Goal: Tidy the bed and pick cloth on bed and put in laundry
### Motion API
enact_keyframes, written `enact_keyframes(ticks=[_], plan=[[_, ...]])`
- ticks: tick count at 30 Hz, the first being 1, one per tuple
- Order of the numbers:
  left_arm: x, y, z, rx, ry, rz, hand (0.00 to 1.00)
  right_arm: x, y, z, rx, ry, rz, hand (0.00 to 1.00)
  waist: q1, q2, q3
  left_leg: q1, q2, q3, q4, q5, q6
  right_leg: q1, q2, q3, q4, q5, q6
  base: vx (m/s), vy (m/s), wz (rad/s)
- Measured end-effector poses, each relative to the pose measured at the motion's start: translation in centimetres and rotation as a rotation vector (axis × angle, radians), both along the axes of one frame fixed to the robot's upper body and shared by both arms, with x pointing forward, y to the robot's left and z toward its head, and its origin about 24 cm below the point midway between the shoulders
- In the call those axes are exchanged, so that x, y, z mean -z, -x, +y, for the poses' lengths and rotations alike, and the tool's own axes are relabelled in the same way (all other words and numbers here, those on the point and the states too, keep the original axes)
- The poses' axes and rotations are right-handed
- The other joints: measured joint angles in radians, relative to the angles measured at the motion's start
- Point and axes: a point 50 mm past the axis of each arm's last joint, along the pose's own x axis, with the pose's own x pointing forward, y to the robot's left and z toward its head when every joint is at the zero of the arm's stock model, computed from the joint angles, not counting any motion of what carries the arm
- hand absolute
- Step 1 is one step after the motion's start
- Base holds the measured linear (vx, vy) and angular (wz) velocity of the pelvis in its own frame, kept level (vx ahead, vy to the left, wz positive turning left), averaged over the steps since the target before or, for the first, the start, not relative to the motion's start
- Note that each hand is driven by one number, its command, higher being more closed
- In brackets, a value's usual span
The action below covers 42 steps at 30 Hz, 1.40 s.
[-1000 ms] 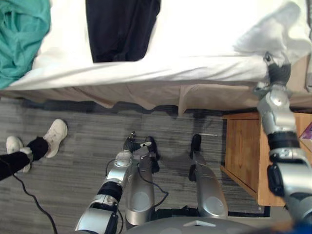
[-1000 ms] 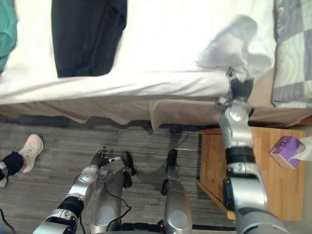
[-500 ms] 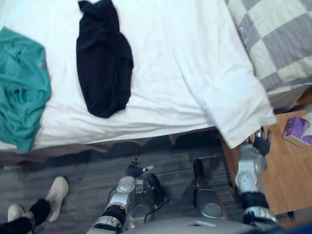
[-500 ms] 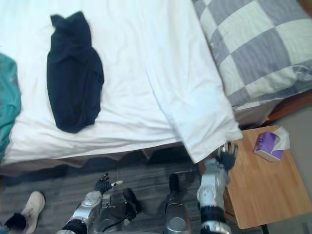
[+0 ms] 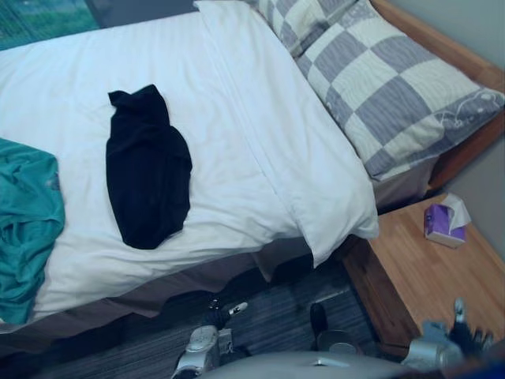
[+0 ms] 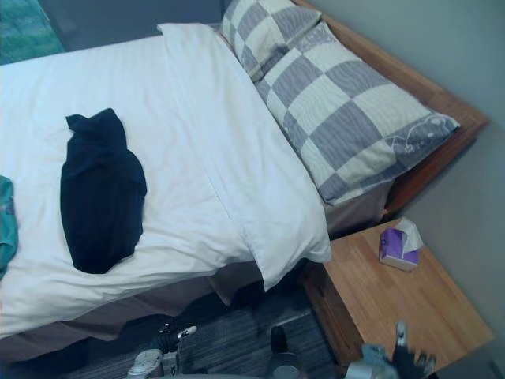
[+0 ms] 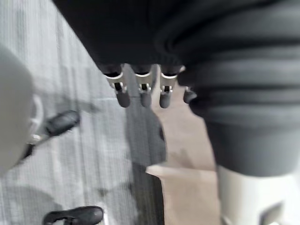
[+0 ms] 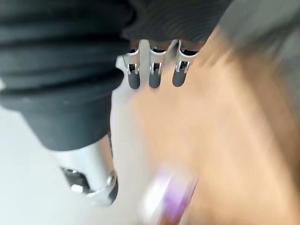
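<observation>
Left eye view: R hand [image 5: 467, 341] is low over the near edge of the bench [image 5: 410, 272], fingers up and loose, nothing in it. Right wrist view agrees: fingers [image 8: 154, 77] straight, hand released, wood and the tissue box past them. Can't tell if it touches the wood. Tissue box [image 5: 444, 223] stands on the bench ahead of the R hand, well apart from it.

L hand [image 5: 213, 316] hangs low over the floor [image 5: 268, 316], just short of the bed [image 5: 95, 71] side. Left wrist view: fingers [image 7: 145, 98] hang straight in a row, relaxed, gripping nothing, w/ grey floor past them.

Task items, both on the bed, neither in a hand:
- Black cloth [image 5: 148, 170] lies flat on the white sheet, ahead of the L hand and a bit to its left, well apart from it. It's an elongated heap, narrow end away from me.
- Teal cloth [image 5: 28, 213] is further left of the L hand, bunched by the bed's near edge and partly cut off by the frame. It's near the black cloth but not touching.

Duvet [image 5: 316, 174] is folded in a long band across the bed, ahead and between both hands. Its near corner droops over the bed edge by the bench. Pillows [image 5: 394, 87] in a grey-white check lie beyond it, ahead of the R hand, at the head end.
</observation>
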Motion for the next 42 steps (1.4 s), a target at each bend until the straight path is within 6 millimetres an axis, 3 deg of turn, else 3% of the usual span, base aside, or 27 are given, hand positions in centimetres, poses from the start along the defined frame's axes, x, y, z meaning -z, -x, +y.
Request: enact_keyframes(ticks=[3, 5, 8, 9, 14, 18, 22, 25, 33, 35, 37, 38, 41, 42], plan=[[-0.1, -0.2, -0.1, 0.075, -0.026, 0.004, 0.00, -5.8, -5.7, 1.7, -0.264, 0.178, -0.319, 1.00, 0.009, -0.015, -0.009, -0.022, -0.003, -0.034, -0.001, 0.005, 0.001, -0.007, -0.002, -0.015, 0.000, -0.001, 0.002, -0.01, -0.033, 0.17], [-0.2, -0.5, -0.2, 0.108, -0.047, -0.003, 0.00, -8.2, -7.9, 2.0, -0.377, 0.249, -0.463, 1.00, 0.013, -0.017, -0.007, -0.058, -0.011, -0.062, 0.000, 0.011, 0.009, -0.033, -0.007, -0.036, 0.000, 0.000, 0.005, -0.02, -0.036, 0.40], [-0.6, -1.5, -0.2, 0.115, -0.061, -0.031, 0.00, -12.4, -11.1, 2.5, -0.508, 0.312, -0.694, 1.00, 0.017, -0.004, 0.045, -0.093, -0.025, -0.089, 0.003, 0.020, 0.023, -0.054, -0.023, -0.047, 0.001, 0.009, 0.015, -0.04, 0.008, 0.30], [-0.8, -2.1, 0.0, 0.118, -0.069, -0.049, 0.00, -15.0, -13.0, 3.2, -0.560, 0.304, -0.841, 1.00, 0.016, 0.007, 0.085, -0.109, -0.033, -0.104, 0.009, 0.023, 0.029, -0.064, -0.033, -0.049, 0.002, 0.015, 0.024, -0.05, 0.022, 0.18], [-2.1, -5.0, 0.1, 0.139, -0.082, -0.161, 0.00, -22.4, -16.3, 5.3, -0.713, 0.250, -1.195, 1.00, 0.019, 0.037, 0.230, -0.214, -0.034, -0.167, 0.105, 0.005, 0.058, -0.127, -0.058, -0.067, 0.044, 0.019, 0.027, -0.08, -0.005, 0.26], [-3.5, -7.6, -0.3, 0.138, -0.074, -0.260, 0.00, -25.0, -17.3, 6.4, -0.744, 0.154, -1.331, 1.00, 0.026, 0.063, 0.295, -0.332, -0.035, -0.210, 0.162, -0.001, 0.069, -0.218, -0.073, -0.080, 0.076, 0.022, 0.023, -0.09, -0.013, 0.29], [-5.1, -10.4, -1.0, 0.134, -0.053, -0.355, 0.00, -23.3, -19.8, 6.7, -0.694, -0.009, -1.232, 1.00, 0.055, 0.091, 0.327, -0.451, -0.040, -0.226, 0.183, 0.016, 0.091, -0.327, -0.084, -0.083, 0.092, 0.039, 0.020, -0.07, 0.008, 0.20], [-5.9, -11.8, -2.1, 0.088, 0.011, -0.391, 0.00, -21.5, -20.3, 6.8, -0.641, -0.081, -1.190, 1.00, 0.067, 0.112, 0.361, -0.507, -0.039, -0.224, 0.182, 0.029, 0.097, -0.388, -0.090, -0.081, 0.100, 0.048, 0.017, -0.04, 0.001, 0.10], [-7.7, -14.2, -4.5, 0.016, 0.118, -0.470, 0.00, -19.1, -18.7, 7.6, -0.598, -0.147, -1.344, 1.00, 0.045, 0.090, 0.388, -0.550, -0.030, -0.172, 0.180, 0.032, 0.094, -0.473, -0.084, -0.054, 0.133, 0.047, 0.016, 0.01, -0.012, -0.10], [-8.1, -14.7, -4.7, 0.003, 0.124, -0.485, 0.00, -16.6, -18.1, 7.0, -0.514, -0.217, -1.285, 1.00, 0.037, 0.077, 0.393, -0.549, -0.028, -0.150, 0.179, 0.029, 0.089, -0.485, -0.081, -0.041, 0.133, 0.048, 0.014, 0.03, -0.009, -0.28], [-8.5, -14.9, -4.8, -0.008, 0.129, -0.504, 0.00, -11.1, -16.5, 5.5, -0.355, -0.328, -1.117, 1.00, 0.031, 0.064, 0.401, -0.545, -0.022, -0.122, 0.180, 0.023, 0.082, -0.494, -0.071, -0.017, 0.132, 0.050, 0.012, 0.06, -0.020, -0.31], [-8.5, -15.0, -5.1, -0.026, 0.137, -0.502, 0.00, -7.8, -14.8, 4.6, -0.263, -0.373, -1.023, 1.00, 0.028, 0.062, 0.402, -0.542, -0.016, -0.108, 0.182, 0.019, 0.076, -0.497, -0.066, -0.010, 0.130, 0.050, 0.011, 0.07, -0.025, -0.31], [-8.5, -15.1, -4.5, -0.096, 0.139, -0.499, 0.00, -3.5, -10.7, 3.5, -0.160, -0.374, -0.919, 1.00, 0.002, 0.046, 0.411, -0.509, 0.011, -0.062, 0.207, -0.012, 0.063, -0.489, -0.046, 0.022, 0.135, 0.050, 0.011, 0.09, -0.024, -0.54], [-8.6, -15.1, -4.5, -0.098, 0.138, -0.501, 0.00, -3.3, -10.1, 3.1, -0.159, -0.354, -0.916, 1.00, -0.006, 0.045, 0.411, -0.506, 0.020, -0.052, 0.220, -0.021, 0.062, -0.486, -0.040, 0.027, 0.137, 0.050, 0.011, 0.09, -0.030, -0.62]])
